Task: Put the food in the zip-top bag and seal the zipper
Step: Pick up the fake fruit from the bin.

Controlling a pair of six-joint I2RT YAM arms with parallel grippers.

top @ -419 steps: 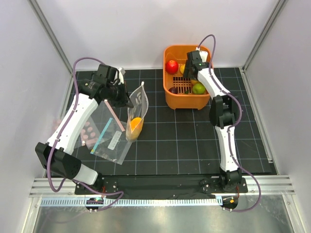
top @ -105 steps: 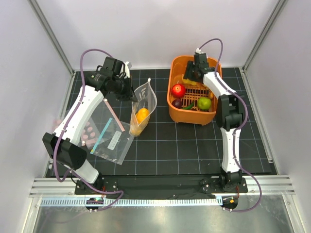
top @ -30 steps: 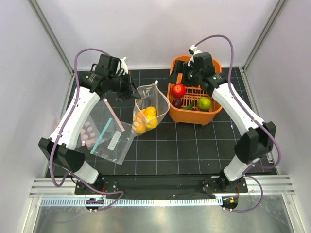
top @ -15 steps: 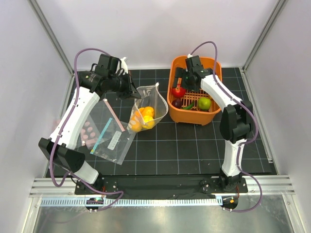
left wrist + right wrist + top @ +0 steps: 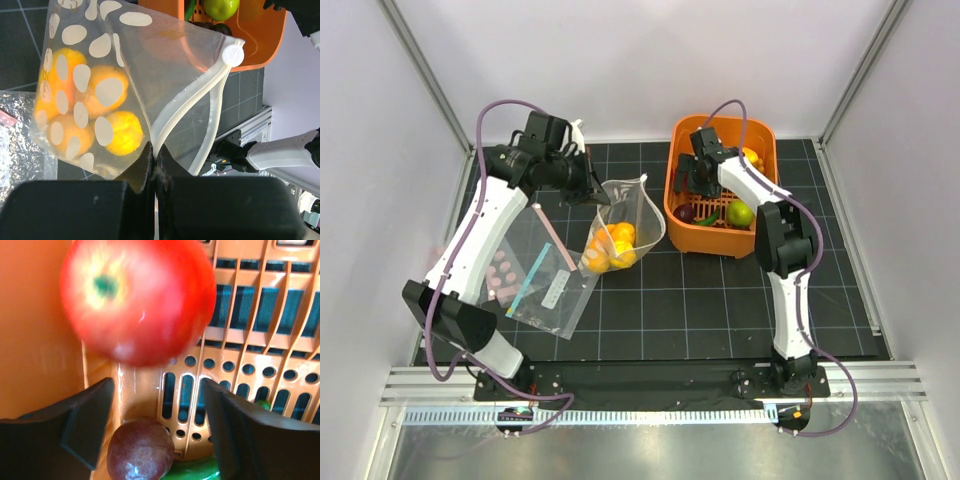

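My left gripper point(image 5: 594, 190) point(image 5: 154, 150) is shut on the zipper point(image 5: 186, 102) at the mouth edge of the zip-top bag point(image 5: 628, 215) point(image 5: 150, 55), holding the mouth up and open. Orange-yellow citrus fruits point(image 5: 610, 246) point(image 5: 95, 100) lie in the bag's bottom. My right gripper point(image 5: 694, 183) point(image 5: 157, 385) is down inside the orange basket point(image 5: 720, 243), jaws open. The red apple point(image 5: 137, 300) sits just beyond its fingertips. The dark purple piece point(image 5: 141, 452) point(image 5: 686, 211) lies low between the fingers, untouched. A green lime point(image 5: 740, 213) and a yellow pepper point(image 5: 752, 155) are also in the basket.
On the mat left of the dotted bag lie a clear bag with a teal strip and white label point(image 5: 550, 295), a pink-dotted bag point(image 5: 500, 272) and a loose pink strip point(image 5: 552, 232). White walls and metal frame rails close in the table.
The right gripper has dropped into the basket's left side over the apple, and its jaws have narrowed a little. The left gripper keeps holding the bag in place.
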